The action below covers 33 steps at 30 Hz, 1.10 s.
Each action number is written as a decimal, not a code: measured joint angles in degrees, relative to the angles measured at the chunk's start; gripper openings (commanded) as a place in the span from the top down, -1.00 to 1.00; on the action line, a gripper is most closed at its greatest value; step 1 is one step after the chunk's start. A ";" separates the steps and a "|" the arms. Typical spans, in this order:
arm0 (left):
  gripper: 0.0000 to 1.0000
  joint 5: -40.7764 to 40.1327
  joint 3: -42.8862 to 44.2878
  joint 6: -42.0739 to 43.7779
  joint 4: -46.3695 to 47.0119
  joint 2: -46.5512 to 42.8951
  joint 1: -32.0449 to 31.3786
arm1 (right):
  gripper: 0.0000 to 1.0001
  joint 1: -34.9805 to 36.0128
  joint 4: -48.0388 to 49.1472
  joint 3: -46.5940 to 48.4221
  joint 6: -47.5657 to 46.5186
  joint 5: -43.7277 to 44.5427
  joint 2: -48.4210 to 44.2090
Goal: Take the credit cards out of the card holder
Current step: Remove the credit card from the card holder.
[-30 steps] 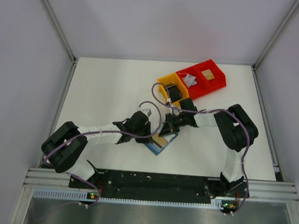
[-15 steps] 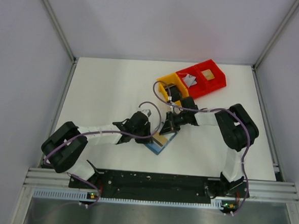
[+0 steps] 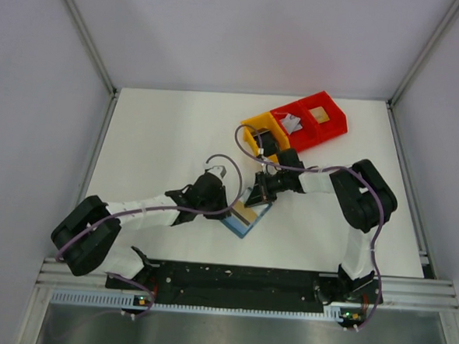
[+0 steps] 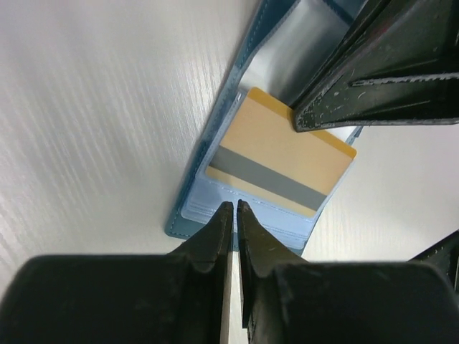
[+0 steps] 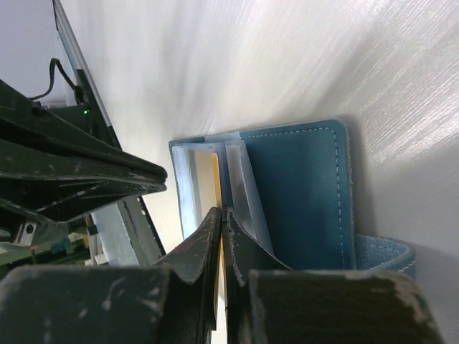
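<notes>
The left end effector (image 4: 234,208), a sliver apart, has backed off the card holder (image 4: 208,183); the right (image 5: 221,215) stays pinched closed.

From overhead I can't read the card holder (image 3: 247,218) well: both grippers crowd it near the desk's middle, and it is too small to show how many pockets it has. In my left wrist view, the tan-yellow card (image 4: 280,154) has the middle of its top edge covered by the right gripper (image 4: 301,120), and the holder runs off the top edge. The contents of the red bin (image 3: 309,119) stay unclear.
</notes>
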 measured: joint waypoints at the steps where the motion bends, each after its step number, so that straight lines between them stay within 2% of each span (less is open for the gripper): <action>1: 0.80 -0.81 0.02 0.24 0.15 -0.46 0.15 | 1.00 0.00 -0.02 0.00 0.00 0.00 0.00; 6: 0.81 -2.86 0.74 1.95 1.31 -0.72 1.01 | 1.00 0.00 0.00 0.00 0.00 -0.02 0.09; 14: 0.85 -2.97 3.04 3.39 1.90 3.82 1.27 | 1.00 0.02 0.00 0.00 0.00 -0.09 0.22; 33: 0.92 0.68 4.94 3.56 -1.31 6.58 1.55 | 1.00 0.02 -0.04 -0.02 0.00 0.24 0.24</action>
